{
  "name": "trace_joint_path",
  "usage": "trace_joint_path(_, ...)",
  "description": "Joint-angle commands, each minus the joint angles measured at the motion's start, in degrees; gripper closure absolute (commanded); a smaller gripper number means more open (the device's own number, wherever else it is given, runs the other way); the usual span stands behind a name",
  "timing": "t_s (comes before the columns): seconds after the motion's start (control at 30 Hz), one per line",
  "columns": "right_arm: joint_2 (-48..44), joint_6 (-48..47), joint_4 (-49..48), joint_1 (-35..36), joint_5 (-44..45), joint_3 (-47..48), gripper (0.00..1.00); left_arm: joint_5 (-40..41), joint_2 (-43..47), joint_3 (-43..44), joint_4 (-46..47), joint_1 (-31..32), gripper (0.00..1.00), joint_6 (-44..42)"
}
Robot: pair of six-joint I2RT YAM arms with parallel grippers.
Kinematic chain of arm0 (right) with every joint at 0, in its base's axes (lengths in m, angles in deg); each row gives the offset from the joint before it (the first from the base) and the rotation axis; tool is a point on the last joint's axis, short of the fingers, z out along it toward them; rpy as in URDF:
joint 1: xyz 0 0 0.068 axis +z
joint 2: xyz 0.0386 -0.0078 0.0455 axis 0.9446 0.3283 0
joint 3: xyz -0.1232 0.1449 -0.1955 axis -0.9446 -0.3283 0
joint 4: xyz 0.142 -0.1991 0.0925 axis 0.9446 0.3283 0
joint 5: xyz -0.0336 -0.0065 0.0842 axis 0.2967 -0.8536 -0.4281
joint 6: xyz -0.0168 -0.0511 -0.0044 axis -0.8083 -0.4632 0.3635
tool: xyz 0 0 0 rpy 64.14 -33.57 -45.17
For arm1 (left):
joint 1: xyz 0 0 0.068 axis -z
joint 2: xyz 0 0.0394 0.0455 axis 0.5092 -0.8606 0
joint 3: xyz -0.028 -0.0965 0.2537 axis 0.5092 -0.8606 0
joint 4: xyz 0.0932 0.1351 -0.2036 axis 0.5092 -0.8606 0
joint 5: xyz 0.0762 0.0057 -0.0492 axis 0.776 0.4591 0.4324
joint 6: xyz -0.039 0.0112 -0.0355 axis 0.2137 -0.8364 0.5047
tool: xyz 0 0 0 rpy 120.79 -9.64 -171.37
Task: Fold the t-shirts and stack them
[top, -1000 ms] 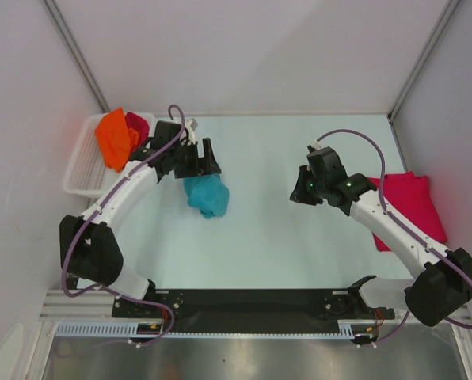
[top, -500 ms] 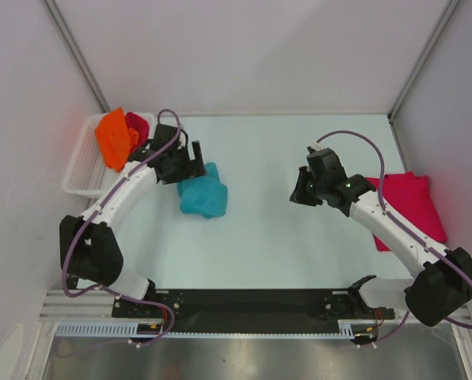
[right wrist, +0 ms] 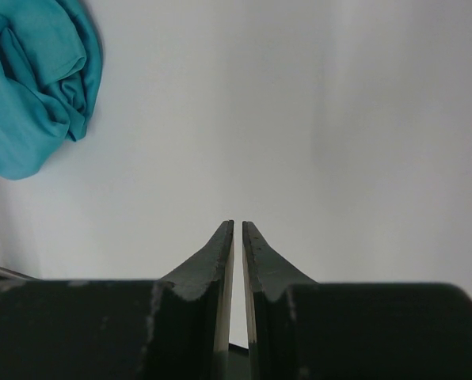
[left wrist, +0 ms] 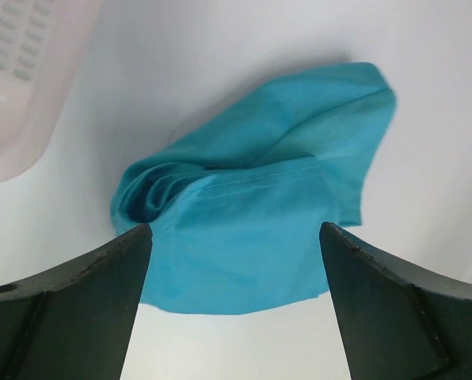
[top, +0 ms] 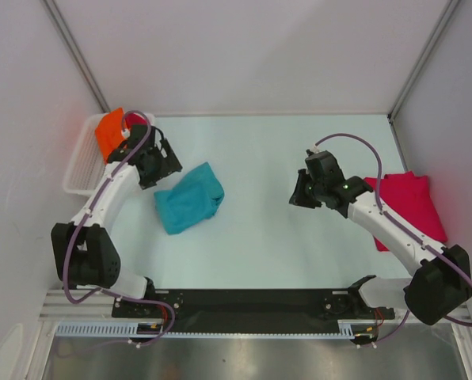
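Note:
A teal t-shirt lies loosely bunched on the table left of centre, apart from both grippers. My left gripper hovers just off its upper left edge, open, nothing between its fingers. In the left wrist view the teal t-shirt fills the space ahead of the wide-apart gripper. An orange t-shirt sits in the white basket. A crimson-pink t-shirt lies folded at the right edge. My right gripper hangs mid-table, shut and empty.
The white slatted basket stands against the left wall; its corner shows in the left wrist view. The teal t-shirt shows far left in the right wrist view. Walls close the table on three sides.
My left arm has drawn back to the left, toward the basket. The teal t-shirt has gone from a tight clump to a flatter, wider spread, shifted left and nearer. The right arm has stayed put.

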Motion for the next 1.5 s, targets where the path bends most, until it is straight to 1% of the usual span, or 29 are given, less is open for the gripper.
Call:
trace_joint_path(0.0,0.2,0.5,-1.8,0.4,0.3,0.3,0.86,-3.0,0.2,2.9,5.9,3.2,0.09,-2.6)
trace_joint_path(0.13,0.4,0.4,-2.0,0.5,0.1,0.4,0.86,-6.1,-5.3,1.6,13.5,5.9,0.09,-4.4)
trace_joint_path(0.33,-0.6,-0.2,-0.8,0.5,0.8,0.8,0.86,-9.3,-15.0,1.8,21.6,6.5,0.1,-5.8)
trace_joint_path(0.4,-1.2,-0.7,0.3,0.4,2.5,1.0,0.86,-10.2,-17.1,2.8,22.0,6.7,0.11,-6.0)
trace_joint_path(0.53,-1.8,-1.5,0.9,-0.4,3.6,0.9,0.85,-11.3,-17.3,3.0,21.8,6.8,0.13,-5.4)
trace_joint_path(0.6,-1.5,-1.5,0.5,-0.7,3.1,0.7,0.85,-12.8,-16.6,2.5,21.5,7.1,0.22,-5.0)
trace_joint_path(0.63,-1.1,-1.5,0.4,-0.8,2.6,0.7,0.85,-13.7,-16.3,2.2,21.6,7.4,0.33,-5.1)
trace_joint_path(0.67,-1.0,-1.5,0.1,-0.8,2.4,0.7,0.85,-14.3,-16.0,2.0,21.5,7.4,0.79,-5.0)
trace_joint_path(0.7,-0.8,-1.4,-0.4,-0.8,2.3,0.6,0.86,-14.5,-15.3,1.6,21.1,7.5,1.0,-4.1)
trace_joint_path(1.0,-0.9,-1.2,-1.4,-0.6,1.6,-0.5,0.86,-13.3,-10.2,-2.0,18.6,9.5,1.0,-3.8)
trace_joint_path(1.13,-1.5,-0.9,-1.6,-0.6,1.5,-1.3,0.86,-11.5,-8.9,-1.8,17.8,10.3,1.0,-3.8)
trace_joint_path(1.2,-1.8,-0.8,-1.7,-0.6,1.5,-1.6,0.86,-10.3,-9.7,-0.9,16.5,10.2,0.82,-3.8)
trace_joint_path(1.23,-2.0,-0.8,-1.7,-0.6,1.4,-1.7,0.86,-10.1,-10.2,-0.4,15.9,10.3,0.62,-3.9)
trace_joint_path(1.3,-2.5,-0.9,-1.7,-0.7,1.5,-1.9,0.86,-9.1,-11.5,0.4,14.6,10.6,0.48,-4.1)
trace_joint_path(1.33,-2.7,-0.8,-1.6,-0.8,1.5,-2.1,0.86,-8.4,-12.0,0.6,14.2,11.1,0.43,-4.4)
trace_joint_path(1.4,-2.8,-0.9,-1.5,-1.0,1.5,-2.4,0.86,-6.3,-13.2,1.4,12.6,11.7,0.4,-4.8)
trace_joint_path(1.47,-3.0,-1.0,-1.4,-1.2,1.5,-2.5,0.86,-5.2,-14.5,1.9,11.9,12.9,0.39,-5.1)
